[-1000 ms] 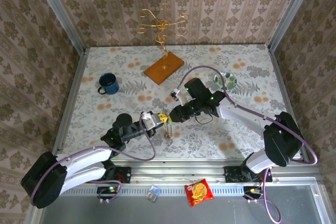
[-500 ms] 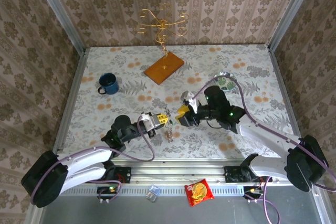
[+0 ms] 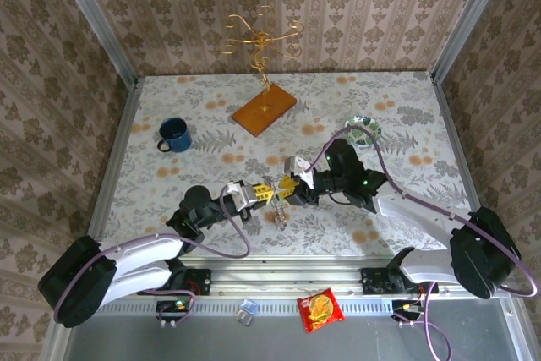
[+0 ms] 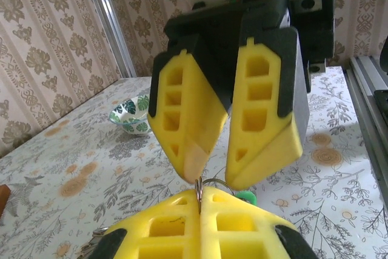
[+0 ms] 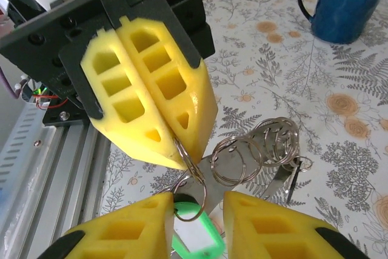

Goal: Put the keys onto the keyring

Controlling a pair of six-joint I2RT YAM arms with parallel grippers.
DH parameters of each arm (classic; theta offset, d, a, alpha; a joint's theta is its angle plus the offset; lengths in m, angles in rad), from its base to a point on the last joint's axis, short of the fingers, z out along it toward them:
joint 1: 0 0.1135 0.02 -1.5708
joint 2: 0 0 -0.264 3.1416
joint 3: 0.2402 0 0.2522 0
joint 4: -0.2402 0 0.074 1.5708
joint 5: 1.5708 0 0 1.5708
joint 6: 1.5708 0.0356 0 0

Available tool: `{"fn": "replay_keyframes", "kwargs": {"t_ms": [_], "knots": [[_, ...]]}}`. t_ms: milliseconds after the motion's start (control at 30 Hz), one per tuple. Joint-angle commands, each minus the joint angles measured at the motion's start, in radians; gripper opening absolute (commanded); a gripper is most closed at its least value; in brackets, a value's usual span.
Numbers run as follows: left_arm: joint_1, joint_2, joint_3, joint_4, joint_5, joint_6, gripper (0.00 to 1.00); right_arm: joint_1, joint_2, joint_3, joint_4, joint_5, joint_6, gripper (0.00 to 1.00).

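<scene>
Far left, the blue mug (image 3: pixel 174 134) sits well apart from the action on the flowered table (image 3: pixel 397 99). The left arm (image 3: pixel 139 255) has its elbow down at the near-left corner. Its white link runs right along the front edge, the wrist kinks up, and the gripper reaches right toward mid-table.

The left gripper (image 3: pixel 265 193) points right. On the left wrist camera its yellow fingers (image 4: pixel 173 225) are pressed flat together, clenched on the thin wire of the keyring (image 4: pixel 199 187), which pokes out of the seam between the tips. The right wrist camera shows the same pinch, with smaller linked rings (image 5: pixel 276 141) spreading to the right of it and a silvery key (image 5: pixel 280 179) at the end of that bunch. From above, the bunch shows just nearside of the two grippers.

The green-headed key (image 5: pixel 194 238) has its head right at the ring, down in the gap between the right gripper's fingers (image 5: pixel 273 228). The right gripper (image 3: pixel 290 187) is nose to nose with the left and points left, with its jaws parted. Whether its pads touch the green head, I cannot tell.

The right arm (image 3: pixel 414 209) slopes from the wrist down to the near-right corner, then folds back to its base. Just beyond the wrist sits the green-patterned bowl (image 3: pixel 363 130).
</scene>
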Motion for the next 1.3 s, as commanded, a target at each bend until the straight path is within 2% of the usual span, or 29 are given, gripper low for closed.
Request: {"fn": "replay_keyframes", "kwargs": {"t_ms": [0, 267, 433, 500, 600, 667, 733, 800, 900, 1067, 1267], "knots": [[0.003, 0.008, -0.005, 0.079, 0.033, -0.034, 0.0, 0.009, 0.021, 0.038, 0.031, -0.032, -0.023, 0.26], [0.002, 0.008, -0.008, 0.082, 0.04, -0.041, 0.0, 0.012, 0.043, 0.05, 0.062, -0.044, -0.022, 0.25], [0.002, 0.012, -0.009, 0.091, 0.044, -0.045, 0.0, 0.012, 0.053, 0.053, 0.067, -0.062, -0.021, 0.2], [0.002, 0.014, -0.009, 0.098, 0.044, -0.049, 0.0, 0.012, 0.06, 0.056, 0.074, -0.079, -0.02, 0.17], [0.003, 0.015, -0.01, 0.105, 0.035, -0.048, 0.0, 0.012, 0.076, 0.079, 0.04, -0.118, -0.034, 0.0], [0.004, 0.014, -0.011, 0.101, 0.009, -0.049, 0.0, 0.012, 0.079, 0.094, -0.001, -0.116, -0.057, 0.0], [0.004, 0.007, -0.014, 0.083, -0.023, -0.047, 0.04, 0.012, 0.071, 0.106, -0.038, -0.096, -0.084, 0.0], [0.005, -0.01, -0.01, 0.035, -0.043, -0.037, 0.16, 0.012, 0.062, 0.125, -0.085, -0.069, -0.119, 0.0], [0.004, -0.05, 0.012, -0.086, -0.052, -0.002, 0.22, 0.023, 0.061, 0.176, -0.203, -0.013, -0.193, 0.0], [0.004, -0.086, 0.064, -0.282, -0.066, 0.072, 0.22, 0.057, 0.083, 0.257, -0.377, 0.063, -0.297, 0.0], [0.002, -0.088, 0.103, -0.357, -0.07, 0.105, 0.16, 0.132, 0.154, 0.382, -0.575, 0.227, -0.42, 0.0]]}}
